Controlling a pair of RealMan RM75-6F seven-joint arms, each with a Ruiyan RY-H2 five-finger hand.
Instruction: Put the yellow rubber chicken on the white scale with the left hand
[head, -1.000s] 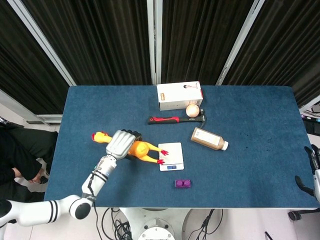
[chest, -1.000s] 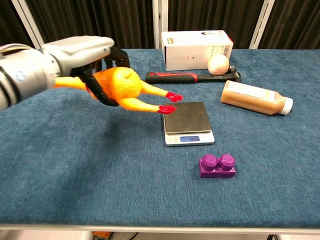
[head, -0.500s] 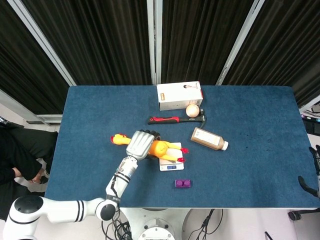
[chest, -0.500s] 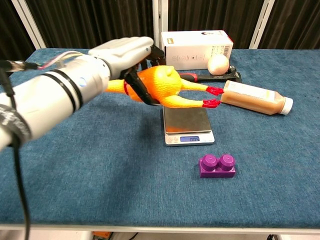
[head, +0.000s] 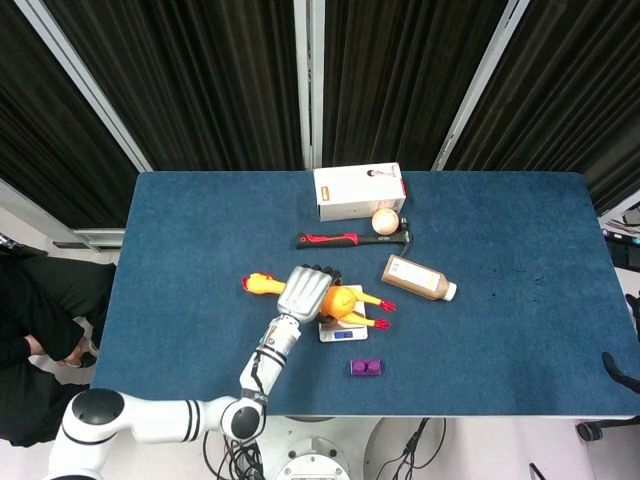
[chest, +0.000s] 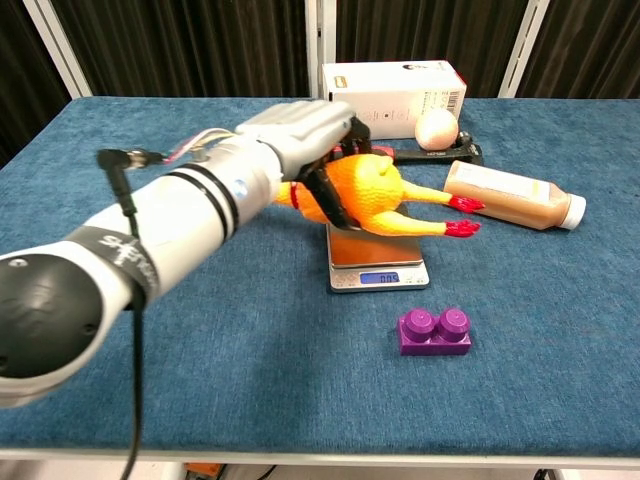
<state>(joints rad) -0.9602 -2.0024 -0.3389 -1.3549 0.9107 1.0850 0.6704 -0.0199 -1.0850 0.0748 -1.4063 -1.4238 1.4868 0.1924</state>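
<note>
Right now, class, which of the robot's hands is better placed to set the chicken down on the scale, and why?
The left hand: it already holds the chicken just over the scale. The right hand is not in view.

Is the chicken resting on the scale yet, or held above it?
Held above: the left hand grips the chicken, with a gap over the scale.

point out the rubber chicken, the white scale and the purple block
rubber chicken (chest: 375, 195), chest view, on its yellow body
white scale (chest: 378, 276), chest view, on its display edge
purple block (chest: 436, 331), chest view, on its studded top
</note>
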